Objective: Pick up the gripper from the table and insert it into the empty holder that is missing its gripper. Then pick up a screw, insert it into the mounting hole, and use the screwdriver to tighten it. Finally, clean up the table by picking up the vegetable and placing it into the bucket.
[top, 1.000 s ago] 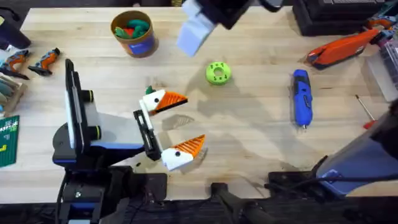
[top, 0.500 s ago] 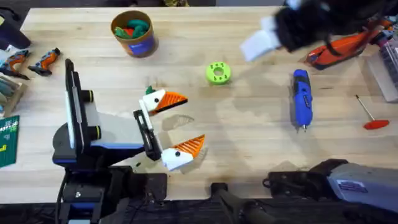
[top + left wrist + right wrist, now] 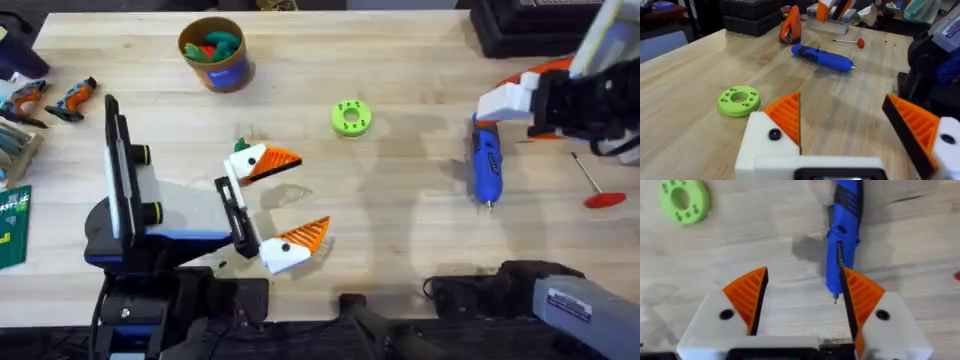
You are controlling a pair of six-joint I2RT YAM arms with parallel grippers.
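My left gripper (image 3: pixel 312 192) hovers open above the table at centre left. Both its white holders (image 3: pixel 765 145) carry an orange wedge (image 3: pixel 786 117), and a dark screw head (image 3: pixel 774 134) sits in the nearer one. My right gripper (image 3: pixel 505 100) hovers open at the right, its orange pads (image 3: pixel 747 297) above the tip end of the blue screwdriver (image 3: pixel 844 225), empty. The tan bucket (image 3: pixel 232 72) with a blue band stands at the far left and holds green and red toy pieces (image 3: pixel 216 45). A small dark-green bit (image 3: pixel 240 146) shows beside the left gripper's far finger.
A lime-green disc with holes (image 3: pixel 350 117) lies mid-table. A thin red-handled tool (image 3: pixel 595 187) lies at the right edge, with an orange tool (image 3: pixel 550 78) and black cases behind. Small tools (image 3: pixel 60 98) lie at the far left.
My right arm has swung from beside the bucket across the table to the right and now hangs over the blue screwdriver. The left arm has not moved.
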